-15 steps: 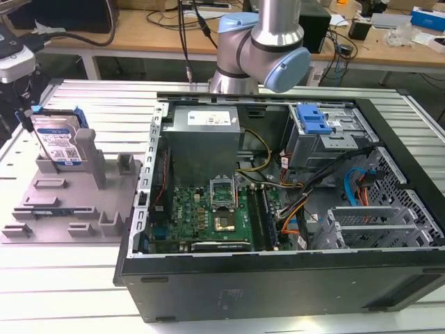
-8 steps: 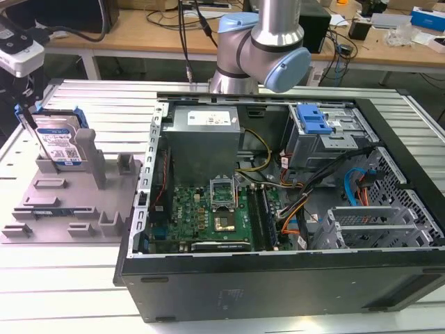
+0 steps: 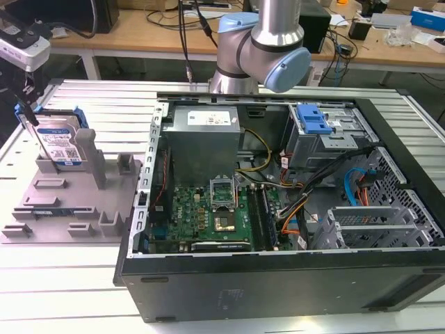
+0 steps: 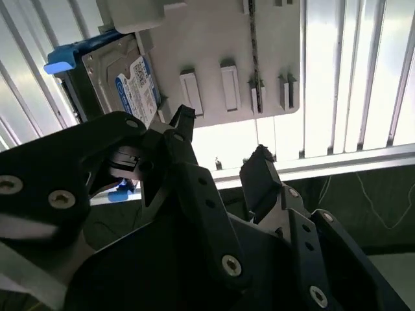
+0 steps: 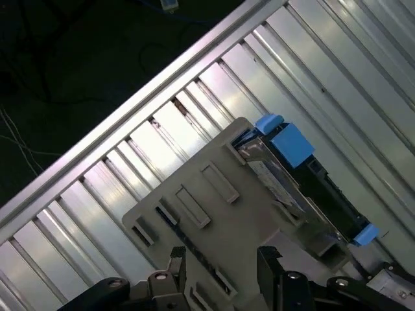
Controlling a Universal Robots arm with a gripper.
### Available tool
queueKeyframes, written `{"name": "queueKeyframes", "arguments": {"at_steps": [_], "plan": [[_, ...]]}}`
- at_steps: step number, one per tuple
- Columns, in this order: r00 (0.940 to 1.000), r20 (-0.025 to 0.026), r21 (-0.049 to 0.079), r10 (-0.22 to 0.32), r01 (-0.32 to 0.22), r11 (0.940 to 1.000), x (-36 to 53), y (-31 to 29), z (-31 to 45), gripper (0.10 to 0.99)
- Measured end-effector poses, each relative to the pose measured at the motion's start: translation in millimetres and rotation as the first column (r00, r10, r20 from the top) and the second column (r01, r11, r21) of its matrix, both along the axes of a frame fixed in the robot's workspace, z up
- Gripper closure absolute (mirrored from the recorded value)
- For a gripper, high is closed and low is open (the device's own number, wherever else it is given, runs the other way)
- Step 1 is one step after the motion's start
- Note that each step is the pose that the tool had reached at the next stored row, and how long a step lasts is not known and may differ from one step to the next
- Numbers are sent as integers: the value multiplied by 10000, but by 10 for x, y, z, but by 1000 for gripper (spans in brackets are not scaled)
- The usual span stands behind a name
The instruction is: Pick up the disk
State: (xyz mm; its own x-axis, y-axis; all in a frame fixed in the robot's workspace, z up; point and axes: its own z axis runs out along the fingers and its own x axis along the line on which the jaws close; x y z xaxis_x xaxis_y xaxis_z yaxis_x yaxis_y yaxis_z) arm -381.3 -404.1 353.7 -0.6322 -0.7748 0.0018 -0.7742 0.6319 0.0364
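- The disk point(image 3: 59, 145) is seen standing on edge in a slot at one end of the grey fixture point(image 3: 69, 205). Its blue-and-white label is turned outward, and blue rails are fitted on its sides.
- In the second wrist view the disk point(image 4: 123, 81) is placed outside the gap of the fingers point(image 4: 183, 120), beyond the outer side of one of them. It is near that finger, and no contact with it can be made out.
- The gripper point(image 4: 222, 135) is shown with its two black fingers spread apart, and nothing is pinched between them.
- Through the gap between the fingers, the edge of the fixture's flat plate and the bright slats beneath it are seen.
- In the first wrist view the two fingertips point(image 5: 269, 256) are likewise held apart over the plate of the fixture point(image 5: 207, 194). The disk point(image 5: 275, 181) is set off to one side of them.
- The fixture is laid on a slatted metal table point(image 3: 104, 104).
- Well away from the fingers, past the fixture on the exterior view's right, an open computer case point(image 3: 278, 285) is laid on the same table.
- Inside the case a grey power supply point(image 3: 205, 142), a green motherboard point(image 3: 208, 209) and a blue drive caddy point(image 3: 313, 120) are seen.
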Motion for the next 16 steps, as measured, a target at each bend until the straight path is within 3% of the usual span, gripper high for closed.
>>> {"name": "queueKeyframes", "arguments": {"at_steps": [4,5,11,13,14,16], "plan": [[9971,-3,-56,756,-756,9971,0,0,0,529],[9936,-5,-70,1129,-1129,9936,0,0,0,529],[9756,-5,-71,2198,-2198,9755,0,0,-1,529],[9572,-5,-71,2893,-2893,9572,0,0,-2,529],[9515,-4,-71,3076,-3076,9515,0,0,-3,529],[9243,-4,-71,3816,-3816,9243,0,0,-4,529]]}}
